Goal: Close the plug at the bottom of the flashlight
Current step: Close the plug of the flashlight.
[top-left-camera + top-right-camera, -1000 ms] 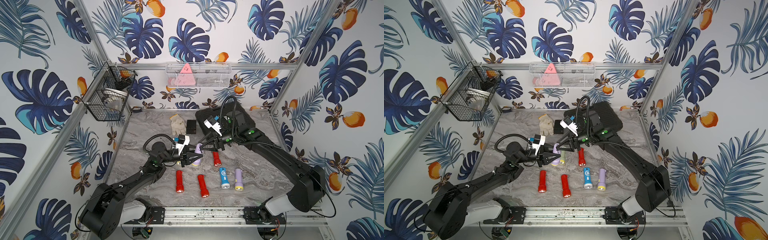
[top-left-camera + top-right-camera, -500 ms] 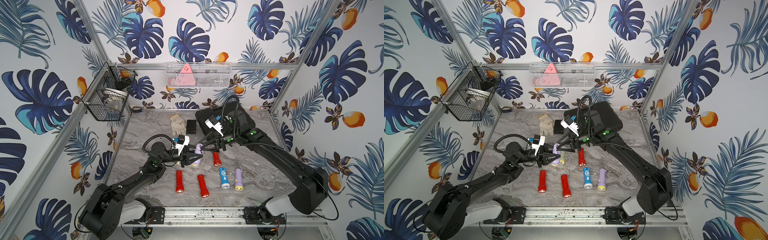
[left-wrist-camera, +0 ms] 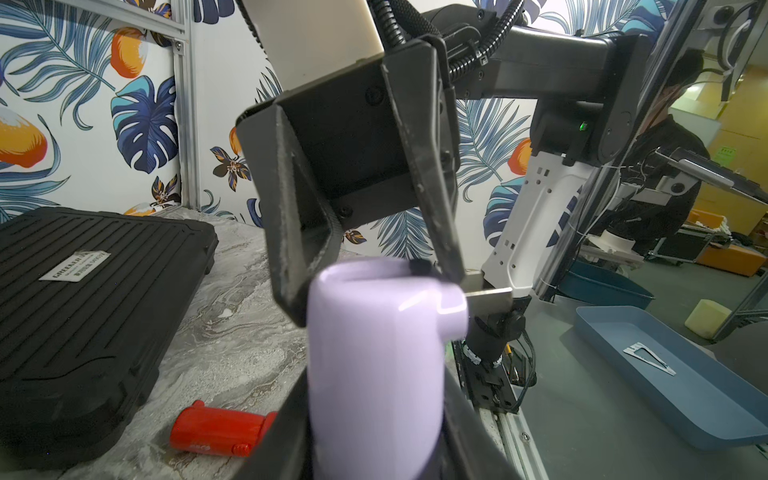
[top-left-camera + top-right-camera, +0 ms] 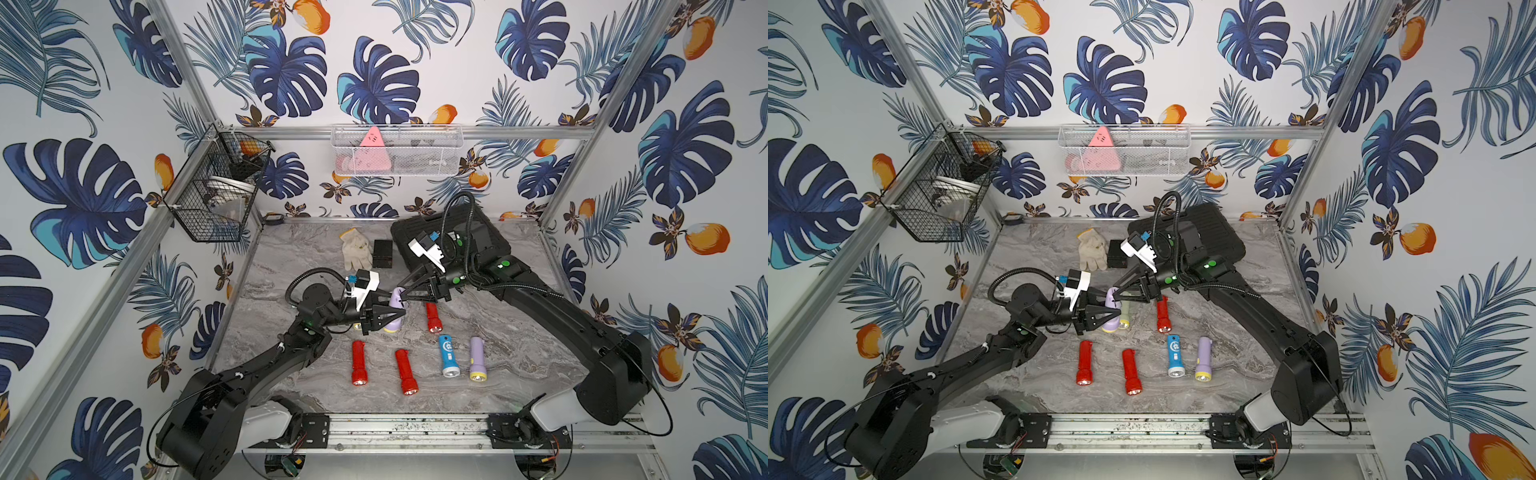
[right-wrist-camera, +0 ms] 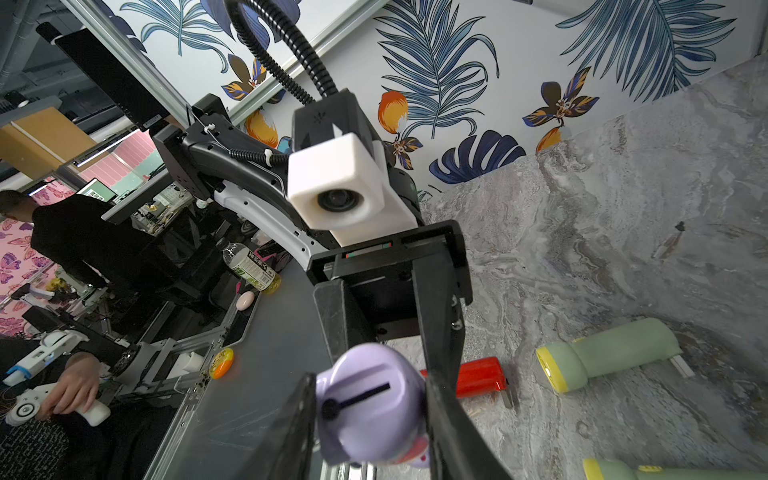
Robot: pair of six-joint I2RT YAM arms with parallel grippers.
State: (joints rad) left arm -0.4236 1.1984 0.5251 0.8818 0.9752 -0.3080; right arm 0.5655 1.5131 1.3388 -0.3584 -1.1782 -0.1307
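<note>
Lilac with yellow lens end: found flashlight (image 3: 374, 353) clamped butt-up in L gripper (image 4: 390, 311) over table (image 4: 498, 332) centre, metal plug prongs (image 3: 488, 296) out sideways. Saw R gripper (image 4: 403, 294) straddling butt; couldn't tell if pinching. Lost lens end off-frame in wrist views.

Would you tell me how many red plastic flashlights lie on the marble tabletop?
3. One red plastic flashlight lies near the front, a second beside it, a third farther back near the right tool. Others may hide beneath the arms.
</note>
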